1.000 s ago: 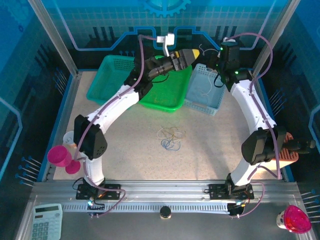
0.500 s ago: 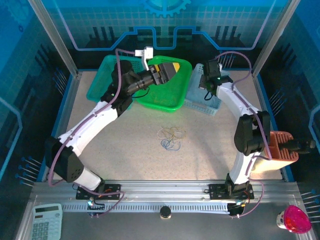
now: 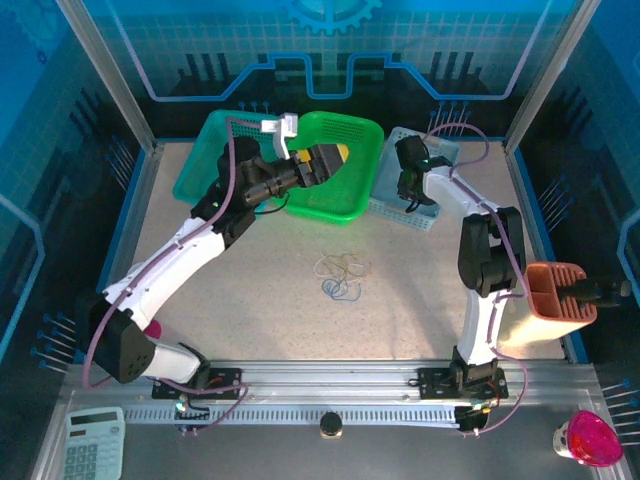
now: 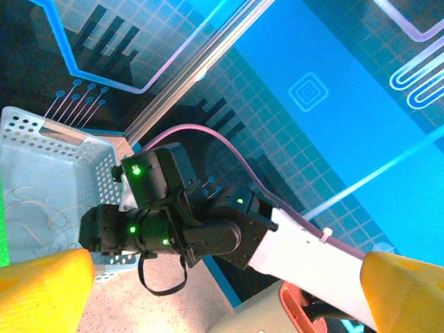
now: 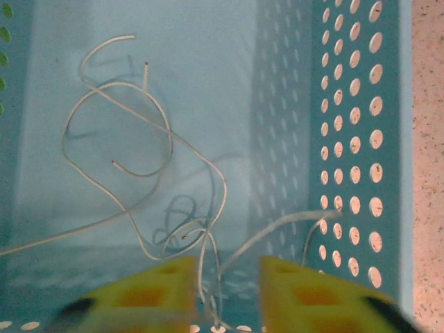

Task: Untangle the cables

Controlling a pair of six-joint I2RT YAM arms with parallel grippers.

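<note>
Blue-lit panels wall in a speckled beige surface [image 3: 250,300], and the trouble spot is at its far edge, towards the right corner. The right fingers [image 5: 305,295] are down inside the pale blue perforated plastic basket [image 5: 354,104], parted with a clear gap. A thin white cord [image 5: 171,135] runs straight down through that gap, unpinched.

Watch that one: if the arm lifts away, I reckon the springy strand could hook on a yellow finger and ride out over the basket wall.

Second worry: the left fingers [image 4: 41,284], spread wide and holding nothing, hover above the bright green plastic basket [image 3: 330,214] next door. The right arm's black wrist [image 4: 166,222] is right in front of them, so a careless swing could knock the two arms together.

At the middle of the surface the small clump of thin looped cables [image 3: 340,274], pale yellowish and blue, lies apart from both arms. A tug on one loop would likely drag the whole knot rather than free a strand.

Now the count:
- Two arms.
- Three baskets along the far edge: a dark teal basket [image 3: 200,170], the bright green one and the pale blue one.
- One clump, its strands too fine to number.
- White strand in the blue basket: one cord or two, I cannot tell.
- Two pink goblets [image 3: 590,437] and one calculator [image 3: 95,445], all beyond the near edge except the goblet mostly hidden by the left arm.
- One terracotta rack [image 3: 560,295] at the right edge.
</note>
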